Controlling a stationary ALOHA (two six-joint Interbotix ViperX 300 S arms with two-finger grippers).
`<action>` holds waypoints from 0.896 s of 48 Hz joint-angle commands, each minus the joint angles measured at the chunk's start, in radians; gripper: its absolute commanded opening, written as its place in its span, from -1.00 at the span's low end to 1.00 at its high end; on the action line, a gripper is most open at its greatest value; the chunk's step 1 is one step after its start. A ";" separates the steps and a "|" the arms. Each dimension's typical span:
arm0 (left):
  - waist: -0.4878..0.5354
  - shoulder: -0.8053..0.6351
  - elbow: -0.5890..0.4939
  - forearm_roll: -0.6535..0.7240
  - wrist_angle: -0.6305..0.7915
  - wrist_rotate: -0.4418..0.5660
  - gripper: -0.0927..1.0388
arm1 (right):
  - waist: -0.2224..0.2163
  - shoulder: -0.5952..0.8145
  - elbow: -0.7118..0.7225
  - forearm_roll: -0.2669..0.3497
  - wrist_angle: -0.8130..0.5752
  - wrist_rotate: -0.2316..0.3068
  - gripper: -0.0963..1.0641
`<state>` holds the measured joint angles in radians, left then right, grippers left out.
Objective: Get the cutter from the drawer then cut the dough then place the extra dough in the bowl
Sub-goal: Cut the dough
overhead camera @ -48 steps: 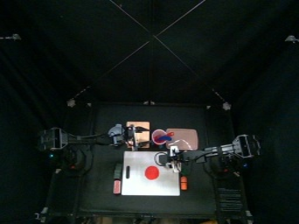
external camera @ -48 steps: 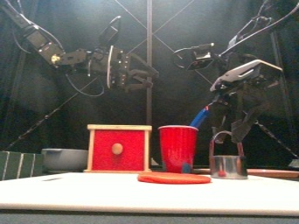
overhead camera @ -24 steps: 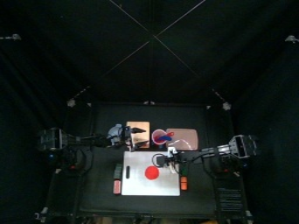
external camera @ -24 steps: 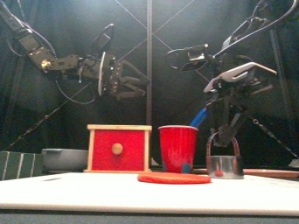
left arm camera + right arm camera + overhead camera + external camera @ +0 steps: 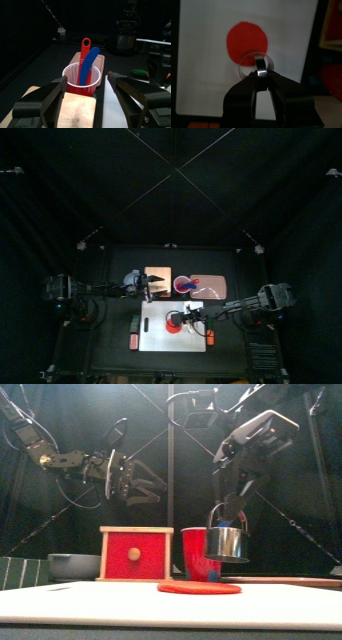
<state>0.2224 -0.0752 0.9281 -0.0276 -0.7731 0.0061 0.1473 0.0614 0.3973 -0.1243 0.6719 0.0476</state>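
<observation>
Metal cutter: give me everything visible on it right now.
The cutter is a short round cylinder of shiny metal, open-ended, with a flat metal strap handle arching over its top. It hangs roughly upright in the air from the right end effector, whose jaws are shut on the handle. Nothing else touches it: it is clear above the red dough disc and the white cutting board. The right wrist view shows it as a thin ring near the disc's edge.

I am working in a robot lab, not a real kitchen. Black curtains (image 5: 80, 198) are hanging all around and filling the upper half. In the lower half, my left arm (image 5: 94, 288) and right arm (image 5: 254, 304) are reaching over a small black table (image 5: 243, 263). Toys are sitting on it: a red cup (image 5: 203, 552) and a wooden box (image 5: 136, 554).
</observation>
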 commanded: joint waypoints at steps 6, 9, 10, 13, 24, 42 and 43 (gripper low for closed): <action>-0.006 -0.017 -0.009 -0.002 -0.009 0.000 0.90 | -0.005 0.055 -0.101 0.041 0.041 0.006 0.20; -0.009 -0.015 -0.008 -0.006 -0.009 -0.002 0.90 | -0.005 0.075 -0.114 0.058 0.048 0.006 0.19; -0.011 -0.015 -0.006 -0.008 -0.009 0.000 0.90 | -0.005 0.078 -0.117 0.061 0.048 0.006 0.19; -0.014 -0.015 -0.006 -0.015 -0.009 0.000 0.90 | -0.005 0.084 -0.126 0.061 0.048 0.005 0.19; -0.014 -0.014 0.008 -0.020 -0.009 0.000 0.90 | -0.006 0.086 -0.129 0.052 0.046 0.005 0.19; -0.015 -0.006 0.012 -0.021 -0.009 0.000 0.90 | -0.018 0.089 -0.138 0.035 0.029 -0.002 0.19; -0.017 -0.006 0.012 -0.021 -0.009 0.000 0.90 | -0.020 0.089 -0.137 0.032 0.028 -0.002 0.19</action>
<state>0.2086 -0.0752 0.9495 -0.0476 -0.7731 0.0061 0.1350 0.1703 0.2823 -0.0844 0.7072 0.0476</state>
